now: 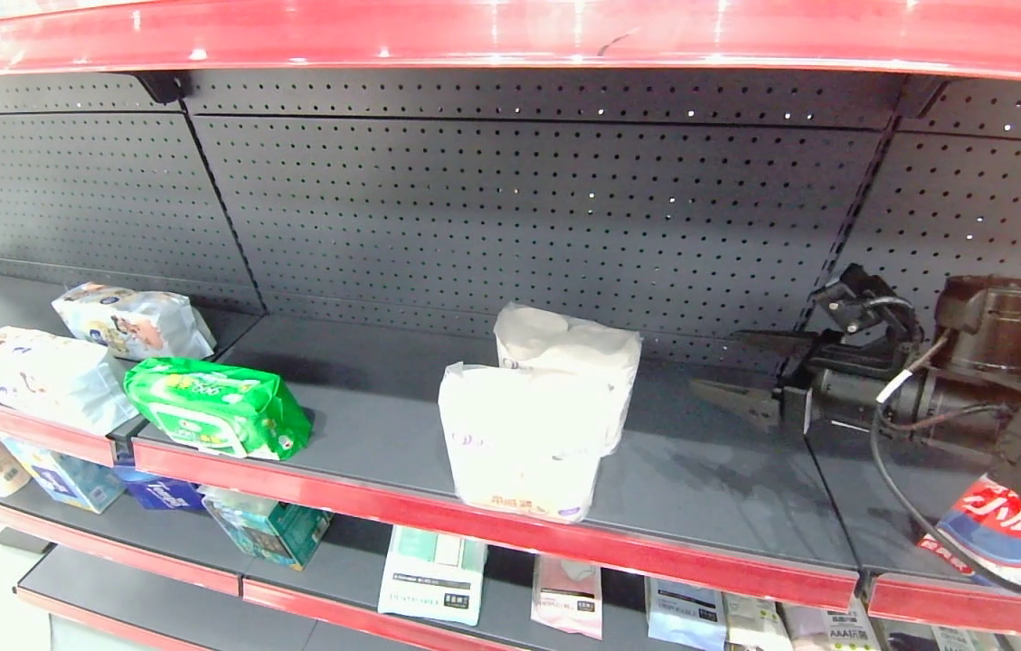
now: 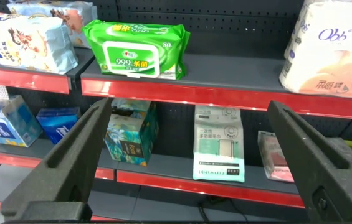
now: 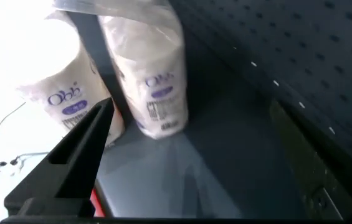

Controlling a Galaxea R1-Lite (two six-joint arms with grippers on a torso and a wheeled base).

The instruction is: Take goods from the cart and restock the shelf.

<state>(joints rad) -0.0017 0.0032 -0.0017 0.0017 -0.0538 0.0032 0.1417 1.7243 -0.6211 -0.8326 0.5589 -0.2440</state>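
Resting on the shelf (image 1: 709, 479) are two tissue packs (image 1: 524, 434) — right tool (image 1: 713, 360) and left tool (image 2: 189, 106) both spread, empty.

We see the right arm (image 1: 971, 398) coming in from the right edge of the head view, held about level, forearm pointing toward the robot's left. At its end we mark the right hand (image 1: 711, 362): two dark tapered fingers (image 1: 745, 404) spread wide apart, nothing between them, tips aimed left. Its own wrist view gives us the same wide gap, both fingers bare. We mark the left hand (image 2: 189, 104) in the left wrist view: fingers splayed wide too, empty, held level and pointing forward.
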